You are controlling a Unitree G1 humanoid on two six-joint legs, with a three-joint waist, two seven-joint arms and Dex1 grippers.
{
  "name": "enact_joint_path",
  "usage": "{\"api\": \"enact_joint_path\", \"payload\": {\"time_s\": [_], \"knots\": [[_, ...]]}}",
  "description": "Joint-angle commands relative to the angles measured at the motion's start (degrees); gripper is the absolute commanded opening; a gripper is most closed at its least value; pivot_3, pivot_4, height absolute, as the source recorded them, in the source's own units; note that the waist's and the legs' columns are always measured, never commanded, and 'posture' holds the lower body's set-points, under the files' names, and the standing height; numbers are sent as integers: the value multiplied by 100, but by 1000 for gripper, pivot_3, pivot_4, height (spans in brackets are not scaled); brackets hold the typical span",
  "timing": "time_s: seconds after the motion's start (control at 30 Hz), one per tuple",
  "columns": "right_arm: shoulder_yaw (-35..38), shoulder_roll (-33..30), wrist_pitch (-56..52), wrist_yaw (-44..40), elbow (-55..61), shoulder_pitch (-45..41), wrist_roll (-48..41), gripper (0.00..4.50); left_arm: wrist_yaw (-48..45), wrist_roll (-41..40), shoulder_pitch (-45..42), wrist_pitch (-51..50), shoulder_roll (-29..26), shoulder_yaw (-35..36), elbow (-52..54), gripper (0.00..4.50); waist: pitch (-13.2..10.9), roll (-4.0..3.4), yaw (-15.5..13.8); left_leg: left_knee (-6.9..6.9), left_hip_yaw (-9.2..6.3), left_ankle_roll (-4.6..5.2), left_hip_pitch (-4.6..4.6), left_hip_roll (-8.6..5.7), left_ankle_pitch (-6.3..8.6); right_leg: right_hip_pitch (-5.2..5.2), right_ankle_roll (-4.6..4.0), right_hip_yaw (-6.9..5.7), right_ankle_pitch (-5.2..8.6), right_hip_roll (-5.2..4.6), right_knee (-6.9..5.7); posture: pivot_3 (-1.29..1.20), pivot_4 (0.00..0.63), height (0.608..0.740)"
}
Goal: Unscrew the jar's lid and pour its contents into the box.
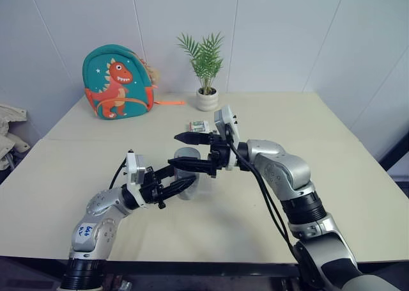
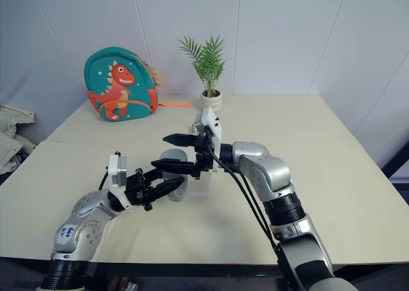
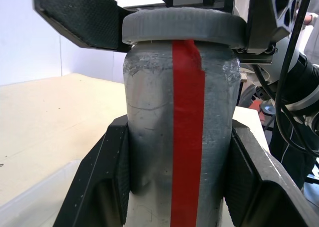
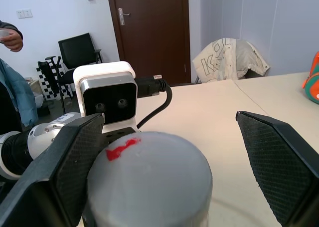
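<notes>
My left gripper (image 1: 183,179) is shut on the jar (image 3: 179,132), a clear cylinder with a red stripe, and holds it upright above the table. The grey lid (image 3: 184,30) sits on top of the jar. My right gripper (image 1: 176,151) reaches in from the right and stands open, one finger on each side of the lid (image 4: 149,182). One of its fingers (image 4: 75,162) is close to the lid's rim; the other stands well apart. The clear box (image 3: 35,194) lies on the table just below and beside the jar. The contents are hidden.
At the back of the cream table (image 1: 332,163) stand a teal dinosaur backpack (image 1: 117,81) and a plant in a white pot (image 1: 206,100). A small white packet (image 1: 199,126) lies behind my right gripper. A person's hand (image 4: 11,37) shows beyond the table.
</notes>
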State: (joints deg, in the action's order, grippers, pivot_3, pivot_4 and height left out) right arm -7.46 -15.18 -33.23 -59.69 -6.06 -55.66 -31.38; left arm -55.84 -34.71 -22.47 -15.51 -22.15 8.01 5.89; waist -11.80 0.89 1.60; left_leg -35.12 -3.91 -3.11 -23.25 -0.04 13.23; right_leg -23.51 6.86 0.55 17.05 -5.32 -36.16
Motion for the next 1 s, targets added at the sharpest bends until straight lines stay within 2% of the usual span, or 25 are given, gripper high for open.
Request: {"api": "enact_joint_path", "payload": {"time_s": [0.03, 0.53, 0.83, 1.0], "knots": [[345, -235, 183, -34, -64, -65, 9, 4448, -70, -139, 2, 225, 39, 66, 155, 2029, 0, 0, 2, 0, 0, 0, 0, 0, 0, 0, 0, 0, 0, 0, 0, 0, 150, 740], [628, -913, 380, -521, -830, -147, 137, 4448, -27, -171, 31, 283, 86, 116, 116, 2029, 0, 0, 4, 0, 3, 0, 0, 1, 0, 0, 1, 3, 0, 2, 2, 0, 150, 740], [704, -538, -403, -546, 304, -61, -745, 4448, -4, -140, 10, 283, 81, 111, 69, 2029, 0, 0, 4, -1, 3, 0, 0, 0, 0, 0, 3, 3, -1, 1, 3, 0, 150, 740], [320, -220, -373, -286, 600, -6, -531, 4448, 19, -120, -26, 274, 124, 56, 51, 2029, 0, 0, -4, -2, 1, 0, -1, -1, 0, 2, 3, 3, -2, 0, 3, 0, 150, 740]]}}
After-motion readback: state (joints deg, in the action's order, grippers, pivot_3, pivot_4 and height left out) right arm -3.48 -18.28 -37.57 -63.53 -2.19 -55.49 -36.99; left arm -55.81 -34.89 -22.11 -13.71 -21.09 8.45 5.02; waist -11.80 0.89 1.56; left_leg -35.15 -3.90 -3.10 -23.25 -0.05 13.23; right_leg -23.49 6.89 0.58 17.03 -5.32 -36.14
